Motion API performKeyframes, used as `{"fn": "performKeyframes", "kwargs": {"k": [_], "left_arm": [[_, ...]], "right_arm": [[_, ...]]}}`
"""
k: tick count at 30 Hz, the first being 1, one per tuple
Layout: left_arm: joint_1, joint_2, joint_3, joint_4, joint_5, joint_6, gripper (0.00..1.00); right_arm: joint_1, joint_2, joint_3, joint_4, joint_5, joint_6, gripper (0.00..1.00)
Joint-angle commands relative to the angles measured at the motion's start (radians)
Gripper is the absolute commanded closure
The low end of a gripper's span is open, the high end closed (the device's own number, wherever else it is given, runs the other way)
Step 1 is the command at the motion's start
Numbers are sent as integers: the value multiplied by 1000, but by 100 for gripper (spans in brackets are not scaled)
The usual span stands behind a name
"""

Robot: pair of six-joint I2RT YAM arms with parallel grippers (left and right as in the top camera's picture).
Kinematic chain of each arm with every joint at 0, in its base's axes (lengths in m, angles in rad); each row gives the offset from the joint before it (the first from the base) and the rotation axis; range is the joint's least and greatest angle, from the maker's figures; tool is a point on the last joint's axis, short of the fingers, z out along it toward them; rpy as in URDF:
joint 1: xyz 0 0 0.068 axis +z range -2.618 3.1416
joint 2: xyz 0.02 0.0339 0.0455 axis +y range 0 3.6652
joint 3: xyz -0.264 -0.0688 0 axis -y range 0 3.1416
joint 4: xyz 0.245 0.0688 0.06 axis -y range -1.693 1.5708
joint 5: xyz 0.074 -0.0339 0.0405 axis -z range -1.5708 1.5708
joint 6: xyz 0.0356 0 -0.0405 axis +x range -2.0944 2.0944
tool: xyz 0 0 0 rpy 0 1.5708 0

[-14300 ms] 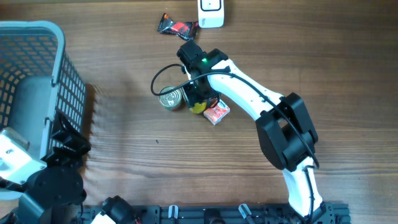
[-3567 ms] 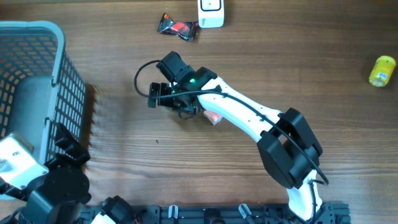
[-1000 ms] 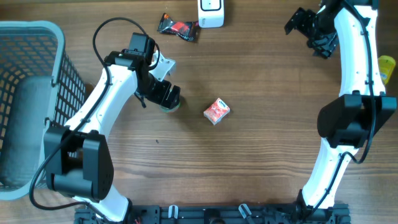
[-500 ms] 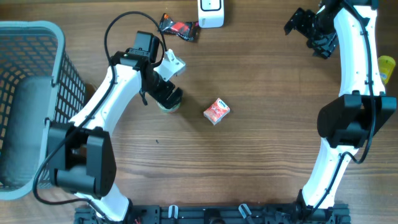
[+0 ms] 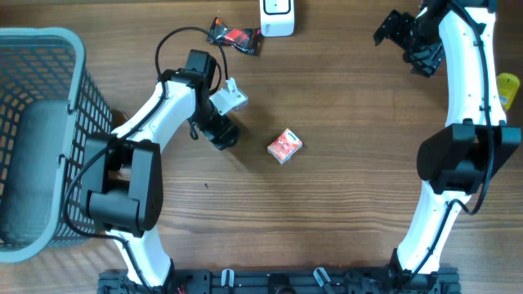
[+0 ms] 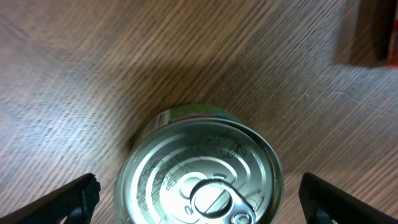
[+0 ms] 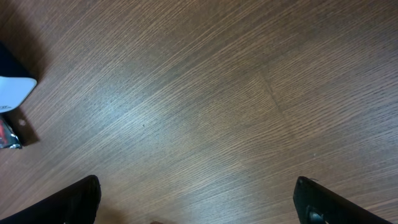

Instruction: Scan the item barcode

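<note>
A silver tin can (image 6: 199, 171) with a ring-pull lid and a green label stands upright on the wooden table. My left gripper (image 6: 199, 200) hangs straight above it, open, one dark fingertip (image 6: 74, 198) on each side and neither touching. In the overhead view the left gripper (image 5: 221, 131) covers the can. A small red box (image 5: 284, 146) lies just to its right. The white scanner (image 5: 277, 16) sits at the table's far edge. My right gripper (image 5: 406, 34) is open over bare wood at the back right, with nothing between its fingers (image 7: 339, 202).
A grey mesh basket (image 5: 49, 122) fills the left side. A black and red snack wrapper (image 5: 233, 35) lies left of the scanner. A yellow item (image 5: 508, 90) sits at the right edge. The red box's corner (image 6: 367, 31) shows in the left wrist view.
My left gripper has moved a long way across and down from near the basket and now sits squarely over the can, hiding it from above. The right arm has moved away to the back right.
</note>
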Motion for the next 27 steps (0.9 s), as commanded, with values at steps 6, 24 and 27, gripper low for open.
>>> {"fn": "performKeyframes", "kwargs": {"k": [6,24,27], "left_arm": [[3,82,1,3,32,24,0],[5,86,1,-1,55,24,38],[5,86,1,-1,-2,24,31]], "right_arm": [[2,-13,18,3,22,-28,0],[2,-13,18,3,24,-46,0],[2,-13,18,3,24,-46,0]]}}
